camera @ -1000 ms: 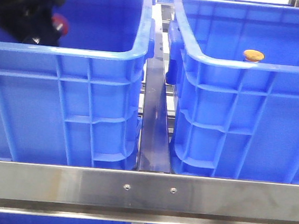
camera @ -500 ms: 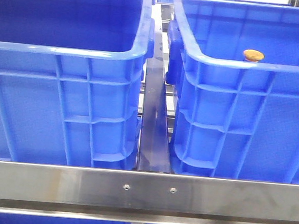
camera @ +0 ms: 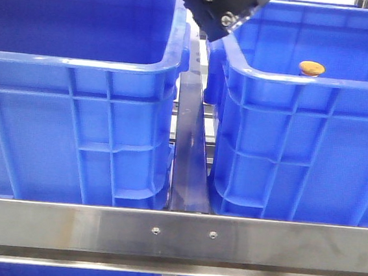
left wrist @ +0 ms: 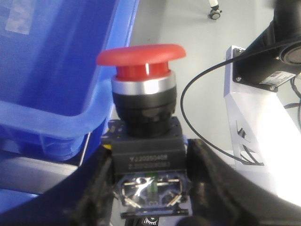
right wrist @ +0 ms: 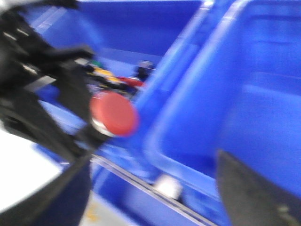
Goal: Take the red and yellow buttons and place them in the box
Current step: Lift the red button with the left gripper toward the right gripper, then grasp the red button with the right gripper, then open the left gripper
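My left gripper point(left wrist: 150, 162) is shut on the black body of a red mushroom-capped button point(left wrist: 141, 56), which stands upright between the fingers. In the front view the left arm point(camera: 216, 4) hangs at the top, over the gap between two alike blue crates. The right-hand box point(camera: 289, 128) holds an orange-yellow button point(camera: 312, 68) near its front rim. The blurred right wrist view shows the red button point(right wrist: 114, 114) in the left arm's grasp. My right gripper point(right wrist: 155, 197) is open, with nothing between its fingers.
The left blue crate point(camera: 75, 114) stands beside the box, with a narrow metal strip point(camera: 188, 158) between them. A steel rail point(camera: 174, 235) runs across the front. Several small parts point(right wrist: 113, 77) lie in a far crate. A cable and a white bracket point(left wrist: 249, 117) sit near the left gripper.
The left arm has risen out of the left crate with the red button and swung right to the gap beside the box. The orange-yellow button has not moved.
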